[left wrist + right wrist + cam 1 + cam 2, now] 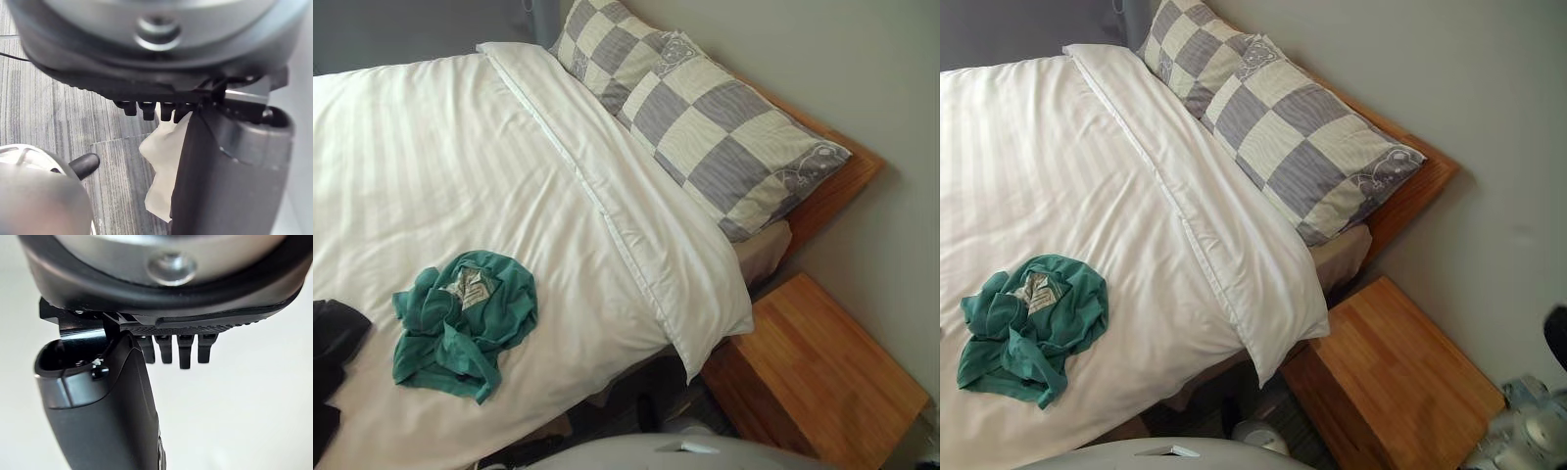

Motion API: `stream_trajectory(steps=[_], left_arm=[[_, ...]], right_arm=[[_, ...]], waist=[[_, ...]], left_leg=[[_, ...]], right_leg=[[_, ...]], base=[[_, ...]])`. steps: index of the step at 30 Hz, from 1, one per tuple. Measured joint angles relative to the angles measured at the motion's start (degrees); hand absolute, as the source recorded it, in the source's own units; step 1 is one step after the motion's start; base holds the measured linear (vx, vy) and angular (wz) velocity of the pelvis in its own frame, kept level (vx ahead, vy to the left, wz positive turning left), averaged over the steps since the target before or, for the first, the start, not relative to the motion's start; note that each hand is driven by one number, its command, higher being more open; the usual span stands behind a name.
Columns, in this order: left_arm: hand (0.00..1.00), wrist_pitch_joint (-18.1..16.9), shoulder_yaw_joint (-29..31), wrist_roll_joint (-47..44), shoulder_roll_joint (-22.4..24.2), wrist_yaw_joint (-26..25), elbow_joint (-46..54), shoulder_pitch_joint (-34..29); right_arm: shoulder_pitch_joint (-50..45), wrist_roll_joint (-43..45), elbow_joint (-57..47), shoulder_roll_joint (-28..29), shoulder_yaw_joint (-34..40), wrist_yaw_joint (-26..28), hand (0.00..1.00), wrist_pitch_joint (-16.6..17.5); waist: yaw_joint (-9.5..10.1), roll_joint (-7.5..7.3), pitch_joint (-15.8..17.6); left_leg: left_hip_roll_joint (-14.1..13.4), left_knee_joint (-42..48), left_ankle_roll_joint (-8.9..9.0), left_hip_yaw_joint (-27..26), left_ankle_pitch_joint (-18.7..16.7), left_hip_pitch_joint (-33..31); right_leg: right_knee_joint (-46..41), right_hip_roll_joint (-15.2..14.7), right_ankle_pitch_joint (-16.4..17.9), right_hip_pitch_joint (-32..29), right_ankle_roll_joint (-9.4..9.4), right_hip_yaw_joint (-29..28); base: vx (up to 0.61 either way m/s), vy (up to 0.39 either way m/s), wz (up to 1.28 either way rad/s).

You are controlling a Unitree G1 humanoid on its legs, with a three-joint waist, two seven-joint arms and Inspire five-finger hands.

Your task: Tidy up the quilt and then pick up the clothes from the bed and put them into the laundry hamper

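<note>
A white striped quilt (460, 166) lies spread flat over the bed, its top edge folded back below the pillows. On its near part sits a crumpled green garment (462, 323), also seen in the right eye view (1030, 328). A black garment (333, 345) lies at the quilt's left edge, partly cut off. My left hand (230, 181) hangs over grey floor with relaxed fingers (149, 110) and nothing in it. My right hand (107, 406) is held before a plain pale wall, fingers (185, 350) straight, empty.
Two grey-and-cream checkered pillows (705, 117) lean at the wooden headboard (842, 181). A wooden nightstand (822, 377) stands beside the bed at the lower right, close to the quilt's hanging corner (715, 328). A pale wall (862, 78) runs behind.
</note>
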State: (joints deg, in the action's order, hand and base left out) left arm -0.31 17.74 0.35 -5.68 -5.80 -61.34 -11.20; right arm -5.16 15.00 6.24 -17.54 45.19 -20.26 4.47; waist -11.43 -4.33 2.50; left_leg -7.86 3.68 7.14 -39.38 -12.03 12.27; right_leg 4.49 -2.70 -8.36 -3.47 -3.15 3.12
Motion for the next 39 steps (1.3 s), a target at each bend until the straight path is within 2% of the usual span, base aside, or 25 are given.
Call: stream_trajectory(steps=[4, 5, 7, 11, 13, 14, 15, 17, 19, 22, 25, 26, 27, 29, 35, 38, 39], left_arm=[[1.00, -1.3, -2.1, 0.2, -0.4, 0.1, 0.1, 0.9], [1.00, -1.8, -3.7, 0.3, -0.6, 0.0, 0.1, 2.3], [1.00, -2.1, -4.3, 0.3, -0.6, -0.1, 0.2, 2.9], [1.00, -2.7, -6.3, 0.2, -0.3, -0.7, 1.6, 5.4], [1.00, -3.4, -6.8, 0.3, 0.0, -1.7, 2.0, 6.7], [1.00, -3.7, -7.0, 0.2, -0.1, -2.4, 2.6, 7.7], [1.00, -3.9, -7.8, 0.0, 0.0, -2.7, 3.0, 9.1], [1.00, -4.3, -8.9, -0.3, 0.1, -2.9, 3.5, 10.3], [1.00, -4.9, -10.7, -0.3, 0.2, -3.0, 4.3, 11.8], [1.00, -6.3, -12.4, -0.6, 0.5, -3.0, 5.9, 12.0], [1.00, -7.2, -13.4, -0.7, 1.0, -2.8, 5.8, 13.2], [1.00, -7.2, -13.4, -0.7, 1.1, -2.8, 5.9, 13.3], [1.00, -7.3, -13.2, -0.8, 1.4, -2.8, 5.9, 13.5], [1.00, -7.1, -12.4, -0.7, 1.6, -2.6, 5.9, 13.5], [1.00, -7.0, -3.5, -0.8, 7.0, -1.1, 7.4, 13.4], [1.00, -7.0, -3.4, -2.8, 7.3, -1.1, 7.4, 13.6], [1.00, -6.9, -3.5, -3.1, 7.6, -1.0, 7.2, 13.9]], right_arm=[[3.9, 0.8, -5.6, 2.8, -9.1, 2.2, 0.00, 4.1], [6.9, 3.7, -7.6, 6.0, -14.9, 3.0, 0.00, 5.9], [8.8, 6.1, -8.5, 8.1, -18.5, 3.5, 0.00, 6.6], [16.7, 11.6, -9.6, 14.3, -31.7, 4.4, 0.00, 9.6], [20.0, 13.7, -9.6, 15.8, -34.3, 4.5, 0.00, 11.1], [23.1, 15.1, -9.6, 16.6, -35.6, 4.5, 0.00, 11.6], [26.0, 16.3, -9.2, 16.9, -35.9, 4.4, 0.00, 12.3], [29.1, 17.5, -7.9, 16.8, -35.6, 3.9, 0.00, 13.5], [33.1, 18.1, -3.8, 15.8, -35.0, 2.8, 0.00, 14.0], [34.9, 19.6, 1.0, 15.1, -33.8, 1.9, 0.00, 14.0], [35.1, 19.7, 7.6, 15.1, -29.2, 1.2, 0.00, 14.0], [34.9, 19.8, 8.4, 15.0, -28.1, 1.3, 0.00, 14.0], [34.3, 19.9, 8.2, 14.7, -27.5, 3.3, 0.00, 16.3], [34.0, 21.4, 7.6, 14.4, -26.6, 4.8, 0.00, 17.8], [29.3, 27.6, 6.7, 17.4, -18.6, 9.1, 0.00, 18.9], [24.6, 30.7, 7.3, 20.0, -15.4, 10.5, 0.00, 18.8], [22.5, 31.0, 9.1, 21.1, -13.6, 10.8, 0.00, 18.5]], waist=[[0.62, 0.16, 0.3], [2.12, 0.04, 1.0], [3.09, 0.10, 1.5], [5.82, 0.13, 6.1], [6.77, -0.12, 8.1], [7.03, -0.13, 10.2], [7.37, -0.04, 12.7], [7.94, 0.45, 14.6], [8.20, 1.89, 17.7], [8.42, 3.95, 20.1], [8.24, 6.49, 22.2], [8.13, 6.91, 22.5], [7.94, 7.59, 23.1], [7.78, 7.74, 23.2], [8.01, 7.36, 23.0], [7.90, 6.36, 22.3], [7.80, 5.62, 21.5]], left_leg=[[0.5, -0.1, -0.60, 2.5, 0.7, -1.0], [0.8, -0.4, -0.93, 3.6, 1.1, -1.7], [1.1, -0.6, -1.13, 4.0, 1.4, -1.7], [2.5, -0.7, -2.13, 5.7, 2.0, -3.1], [3.2, -0.1, -2.74, 6.3, 2.2, -5.2], [3.7, 0.5, -3.38, 7.2, 2.5, -7.0], [4.2, 1.2, -3.86, 8.4, 2.6, -8.6], [4.8, 2.4, -4.58, 9.8, 2.5, -11.3], [5.3, 4.3, -5.31, 11.9, 2.3, -14.2], [5.7, 5.7, -5.91, 12.9, 2.0, -17.1], [6.7, 6.0, -6.55, 12.9, 1.9, -20.3], [6.9, 6.0, -6.64, 12.8, 1.8, -20.8], [7.2, 5.8, -6.73, 12.3, 1.8, -21.3], [7.2, 5.6, -6.75, 11.3, 1.8, -21.1], [7.0, 3.1, -6.45, 6.0, 1.6, -17.5], [6.2, 3.1, -5.63, 2.8, 1.1, -15.1], [5.9, 3.1, -5.47, 1.5, 1.0, -14.3]], right_leg=[[0.0, -0.9, 0.0, 0.0, -0.01, 2.1], [0.0, -1.4, -0.2, -0.1, -0.04, 2.9], [0.0, -1.6, -0.4, -0.2, -0.03, 3.1], [0.0, -3.2, -1.5, -0.9, -0.19, 3.7], [0.0, -4.1, -2.3, -2.5, -0.24, 4.0], [0.0, -4.8, -3.1, -3.6, -0.10, 4.6], [0.0, -5.5, -3.6, -4.4, -0.36, 5.2], [0.0, -6.5, -4.2, -5.7, -0.41, 6.3], [0.0, -7.8, -4.8, -6.8, -0.58, 7.8], [0.0, -8.6, -5.4, -8.5, -0.88, 8.4], [0.0, -9.7, -5.8, -11.6, -1.39, 8.1], [0.0, -9.9, -5.8, -12.1, -1.39, 8.0], [0.0, -10.1, -5.9, -12.9, -1.43, 7.6], [0.0, -10.0, -5.9, -13.4, -1.53, 7.0], [0.0, -8.9, -5.9, -12.9, -1.57, 5.4], [0.0, -7.8, -5.8, -11.7, -1.50, 4.9], [0.0, -7.4, -5.6, -11.4, -1.21, 4.9]], base=[[-0.06, 0.009, 0.32], [-0.07, 0.015, 0.27], [-0.07, 0.020, 0.18], [-0.11, 0.043, 0.15], [-0.16, 0.060, 0.21], [-0.19, 0.073, 0.41], [-0.15, 0.055, 0.52], [-0.12, 0.056, 0.47], [-0.11, 0.075, 0.50], [-0.06, 0.060, 0.29], [-0.01, 0.054, 0.08], [0.03, 0.042, -0.02], [0.04, 0.027, -0.11], [0.05, 0.019, -0.21], [0.07, 0.004, -0.29], [0.08, -0.021, -0.45], [0.07, -0.029, -0.30]])
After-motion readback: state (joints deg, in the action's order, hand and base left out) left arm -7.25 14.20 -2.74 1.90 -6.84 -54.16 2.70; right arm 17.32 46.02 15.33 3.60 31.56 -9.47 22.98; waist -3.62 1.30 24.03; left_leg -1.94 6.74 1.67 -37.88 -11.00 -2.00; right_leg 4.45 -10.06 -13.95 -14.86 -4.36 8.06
